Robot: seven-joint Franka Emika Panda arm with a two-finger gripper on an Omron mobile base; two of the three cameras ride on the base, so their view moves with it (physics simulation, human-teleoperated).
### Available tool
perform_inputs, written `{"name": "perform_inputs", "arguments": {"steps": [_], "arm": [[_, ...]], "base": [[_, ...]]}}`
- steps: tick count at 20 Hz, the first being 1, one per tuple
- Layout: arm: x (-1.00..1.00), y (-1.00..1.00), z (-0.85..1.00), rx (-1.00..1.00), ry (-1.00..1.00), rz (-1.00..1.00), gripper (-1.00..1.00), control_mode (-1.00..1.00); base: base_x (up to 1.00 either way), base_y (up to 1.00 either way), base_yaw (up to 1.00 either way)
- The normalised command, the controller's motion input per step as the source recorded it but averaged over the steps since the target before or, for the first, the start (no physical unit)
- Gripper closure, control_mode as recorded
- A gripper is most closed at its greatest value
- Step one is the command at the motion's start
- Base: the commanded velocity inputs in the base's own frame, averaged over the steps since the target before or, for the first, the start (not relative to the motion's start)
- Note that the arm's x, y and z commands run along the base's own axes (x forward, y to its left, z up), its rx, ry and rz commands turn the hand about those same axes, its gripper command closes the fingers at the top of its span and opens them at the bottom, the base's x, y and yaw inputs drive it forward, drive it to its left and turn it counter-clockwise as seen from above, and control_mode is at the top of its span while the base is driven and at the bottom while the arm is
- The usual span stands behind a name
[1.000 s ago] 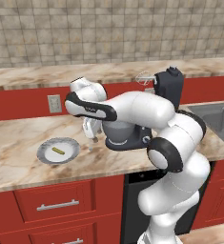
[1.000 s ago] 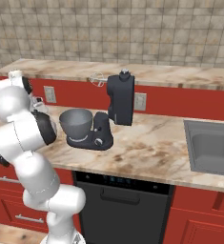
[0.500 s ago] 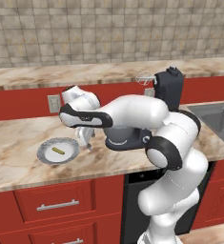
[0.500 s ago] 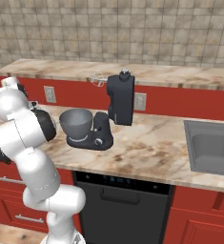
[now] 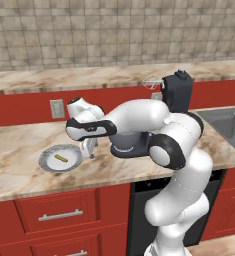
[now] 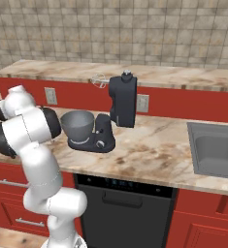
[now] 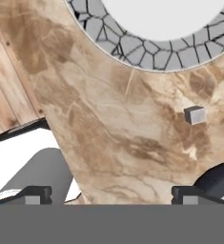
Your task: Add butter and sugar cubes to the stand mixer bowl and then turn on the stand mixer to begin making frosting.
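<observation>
The butter (image 5: 60, 158) is a thin yellow stick lying on the grey-rimmed white plate (image 5: 46, 156). My gripper (image 5: 89, 152) hangs open over the counter just right of that plate. In the hand view my gripper (image 7: 111, 195) has its jaws wide apart with nothing between them. The plate's rim (image 7: 132, 45) lies ahead and a sugar cube (image 7: 195, 115) sits on the marble off to the right. The grey stand mixer bowl (image 6: 77, 125) stands on the dark stand mixer (image 6: 122, 99), whose head is tilted up with the whisk (image 6: 98, 80) raised. My arm hides part of the bowl in the left base view.
A sink (image 6: 213, 151) is set into the counter at the far right. A wall outlet (image 5: 56, 108) sits behind the plate. The mixer's base carries a small round knob (image 6: 100, 143). The counter's front edge runs close below the plate.
My hand has swung left from beside the bowl toward the plate's right edge and dropped lower. The jaws stay open.
</observation>
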Motion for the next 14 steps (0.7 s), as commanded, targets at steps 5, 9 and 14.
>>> {"name": "perform_inputs", "arguments": {"steps": [5,9,14], "arm": [[0.49,0.18,-0.2,-0.02,0.0,0.0,-1.0,-1.0],[0.45,0.02,-0.14,-0.06,0.0,0.0,-1.0,-1.0],[0.35,0.0,-0.17,-0.09,0.0,0.0,-1.0,-1.0]], "base": [[0.0,0.0,0.0],[0.0,0.0,0.0],[0.0,0.0,0.0]]}}
